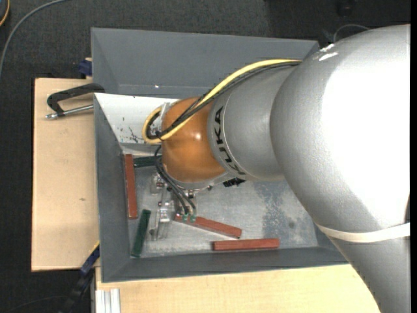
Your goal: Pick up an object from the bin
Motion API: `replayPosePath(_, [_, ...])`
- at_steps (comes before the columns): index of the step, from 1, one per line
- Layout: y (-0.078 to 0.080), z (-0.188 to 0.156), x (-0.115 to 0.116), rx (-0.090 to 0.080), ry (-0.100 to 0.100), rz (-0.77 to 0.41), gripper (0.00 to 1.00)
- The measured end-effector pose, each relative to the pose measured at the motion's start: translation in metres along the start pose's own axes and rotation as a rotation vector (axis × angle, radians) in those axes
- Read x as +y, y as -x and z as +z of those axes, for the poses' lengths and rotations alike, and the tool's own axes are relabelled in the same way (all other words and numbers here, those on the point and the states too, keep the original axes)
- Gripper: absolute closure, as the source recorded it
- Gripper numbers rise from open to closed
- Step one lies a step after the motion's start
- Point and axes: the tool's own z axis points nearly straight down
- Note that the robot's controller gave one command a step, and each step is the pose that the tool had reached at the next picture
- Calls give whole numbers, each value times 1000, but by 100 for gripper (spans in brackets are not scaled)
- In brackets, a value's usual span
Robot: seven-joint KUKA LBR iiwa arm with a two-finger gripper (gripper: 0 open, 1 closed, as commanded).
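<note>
Camera view, bin: we see a grey metal bin (195, 57) with at least five loose sticks scattered over the left and near part of its floor, none of them heaped.
Camera view, arm: the arm (326, 122) comes in from the right, and its orange wrist cover (189, 145) hangs over the left half of the bin.
Camera view, gripper: the gripper (161, 222) points down below the cover, low over the floor near the bin's left wall.
Gripper state: we cannot tell how far open it is, and we see nothing held in it.
Nearest thing, right: a slanting red-brown stick (212, 226) lies with its upper-left end just beside the gripper tip. Its long axis runs away down and to the right.
Nearest thing, left: a dark green stick (139, 235) lies just beside the gripper on the wall side, with its long axis nearly up-and-down in the view.
Further off: an upright red-brown stick (131, 186) lies along the left wall, and a level red-brown stick (246, 244) lies along the near wall, well apart from the gripper.
Deciding relation: we judge the gripper sits between the two nearest sticks. The slanting stick meets it end-on, so a grasp would have to close across the stick's narrow width, at right angles to its long axis.
Progress: we judge that nothing has been lifted yet.
</note>
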Motion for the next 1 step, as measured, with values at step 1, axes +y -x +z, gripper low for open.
replayPosePath(1, [-4,0,-82,1,-4,-404,0])
